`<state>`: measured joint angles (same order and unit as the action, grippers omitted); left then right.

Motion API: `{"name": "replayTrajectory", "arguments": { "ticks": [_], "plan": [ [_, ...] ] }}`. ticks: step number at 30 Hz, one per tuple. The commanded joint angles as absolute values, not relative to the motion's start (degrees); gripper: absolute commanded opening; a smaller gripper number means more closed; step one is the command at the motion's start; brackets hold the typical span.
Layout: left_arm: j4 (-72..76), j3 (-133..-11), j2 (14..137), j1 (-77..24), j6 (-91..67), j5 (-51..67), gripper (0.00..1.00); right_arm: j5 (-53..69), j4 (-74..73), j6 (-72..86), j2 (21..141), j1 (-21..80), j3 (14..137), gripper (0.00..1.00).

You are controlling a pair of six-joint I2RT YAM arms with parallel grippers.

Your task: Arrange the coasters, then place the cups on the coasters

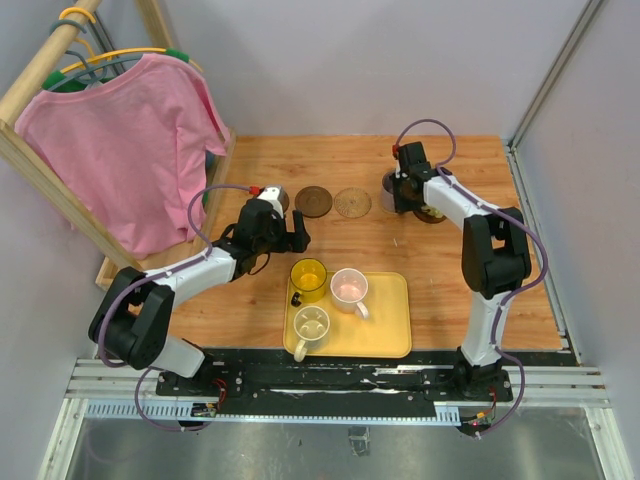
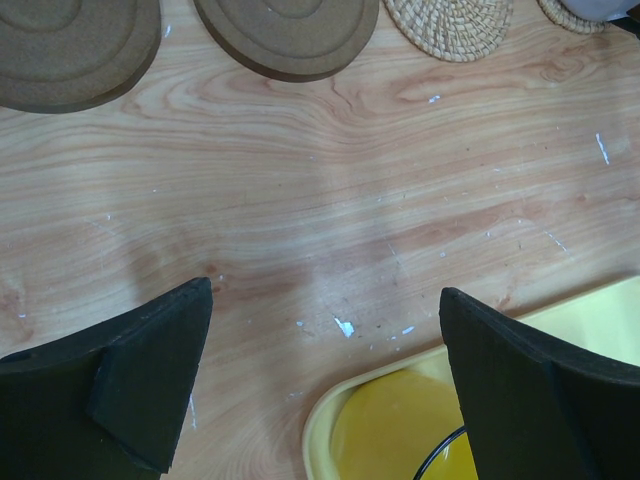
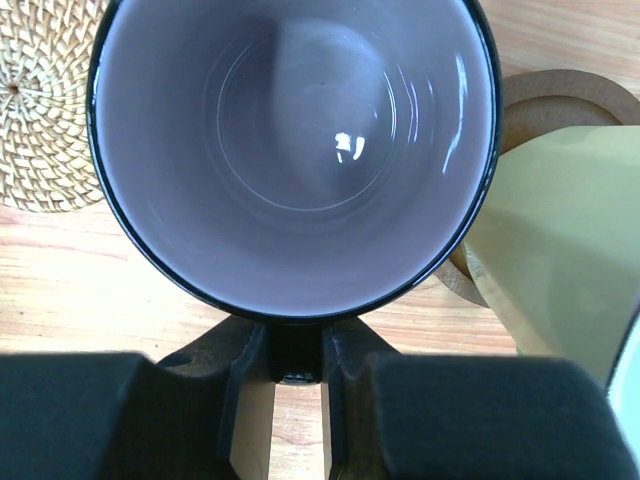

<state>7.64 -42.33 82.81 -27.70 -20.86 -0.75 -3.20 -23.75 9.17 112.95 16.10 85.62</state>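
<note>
While right gripper (image 3: 297, 365) pinches purple-grey cup (image 3: 290, 150) handle, left gripper (image 2: 325, 305) gapes over flecked wood table (image 2: 330, 200); grey walls (image 1: 350, 60).

No text, label, brand, number or sign can be read in any view. The purple-grey cup (image 3: 295, 150), the woven coaster (image 2: 450, 20), the yellow tray (image 1: 385, 325) and the pink T-shirt (image 1: 130, 150) show no legible marking.
</note>
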Motion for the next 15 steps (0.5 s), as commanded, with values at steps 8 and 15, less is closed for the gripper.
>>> {"name": "replayTrajectory", "arguments": {
  "ticks": [8, 15],
  "plan": [
    [9.24, -43.16, 83.41, -27.25, -21.12, -0.06, 1.0, -3.14, -19.94, 10.79, 112.06, 14.79, 84.04, 0.01],
    [9.31, -43.15, 83.37, -27.25, -21.24, 0.08, 1.0, -1.67, -20.17, 10.66, 112.75, 14.77, 83.6, 0.01]
  ]
}}
